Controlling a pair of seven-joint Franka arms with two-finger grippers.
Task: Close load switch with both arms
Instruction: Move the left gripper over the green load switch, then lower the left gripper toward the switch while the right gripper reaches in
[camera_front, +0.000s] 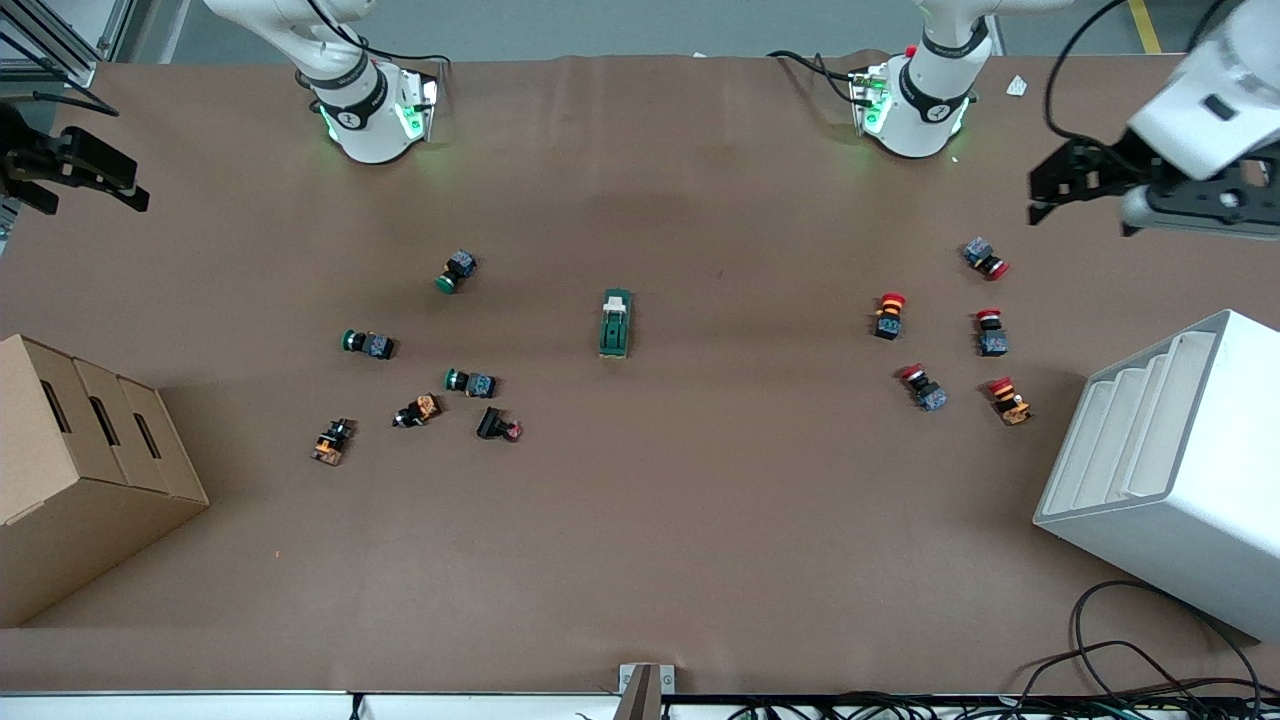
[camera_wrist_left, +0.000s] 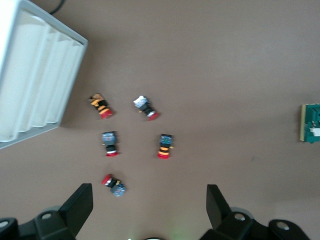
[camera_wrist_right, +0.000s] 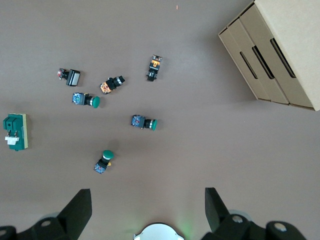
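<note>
The load switch (camera_front: 616, 324), a dark green block with a white lever piece at its end toward the robots' bases, lies at the middle of the table. It also shows at the edge of the left wrist view (camera_wrist_left: 311, 123) and of the right wrist view (camera_wrist_right: 15, 131). My left gripper (camera_front: 1045, 195) is open and empty, high over the left arm's end of the table, above red push buttons; its own view shows it too (camera_wrist_left: 150, 205). My right gripper (camera_front: 125, 185) is open and empty over the right arm's end; it also shows in its own view (camera_wrist_right: 147, 207).
Several green, orange and black push buttons (camera_front: 470, 382) lie between the switch and a cardboard box (camera_front: 80, 470). Several red-capped push buttons (camera_front: 888, 315) lie toward a white slotted rack (camera_front: 1170, 470). Cables hang at the table's near edge.
</note>
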